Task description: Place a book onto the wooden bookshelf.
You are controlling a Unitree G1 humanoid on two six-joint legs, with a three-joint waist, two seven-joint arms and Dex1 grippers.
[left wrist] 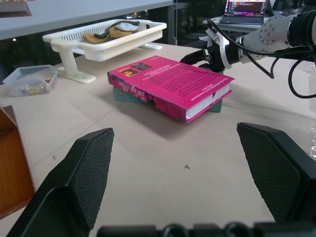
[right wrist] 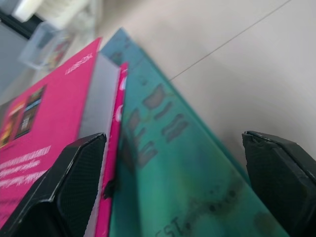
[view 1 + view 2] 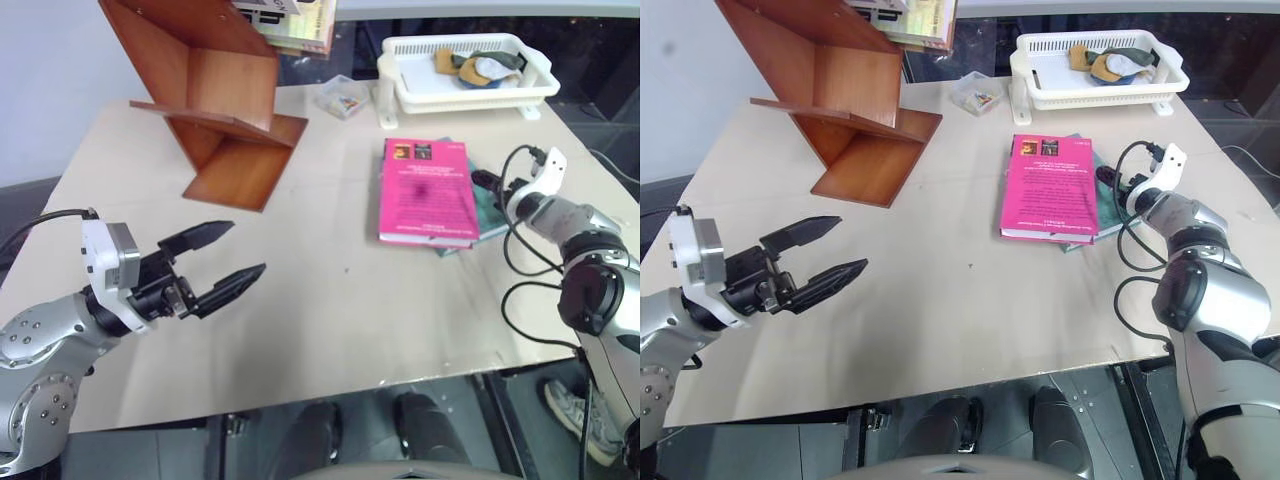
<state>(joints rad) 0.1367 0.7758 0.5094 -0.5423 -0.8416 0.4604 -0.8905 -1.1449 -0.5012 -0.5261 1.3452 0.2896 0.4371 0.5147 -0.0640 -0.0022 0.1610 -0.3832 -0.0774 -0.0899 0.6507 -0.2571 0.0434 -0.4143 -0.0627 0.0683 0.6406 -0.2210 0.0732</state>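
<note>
A: Where is the book (image 3: 426, 192)?

B: Flat on the table (image 3: 330, 300), lying on a teal book (image 2: 197, 168), to the right of the shelf (image 3: 215, 95) and well apart from it. A white tray (image 3: 470, 75) stands behind it, and a small clear box (image 3: 341, 96) sits between tray and shelf.

A: And the right gripper (image 1: 200, 55)?

B: It is at the book's right edge, low over the table. Its fingers (image 2: 64, 192) are spread wide. In the wrist view one finger sits over the pink cover's page edge and the other out past the teal book's far side, so both books' edges lie between them. They hold nothing.

A: The left gripper (image 3: 225, 260)?

B: It hovers over the table's near left part, well apart from the book and pointing toward it. Its fingers are wide apart and empty.
</note>
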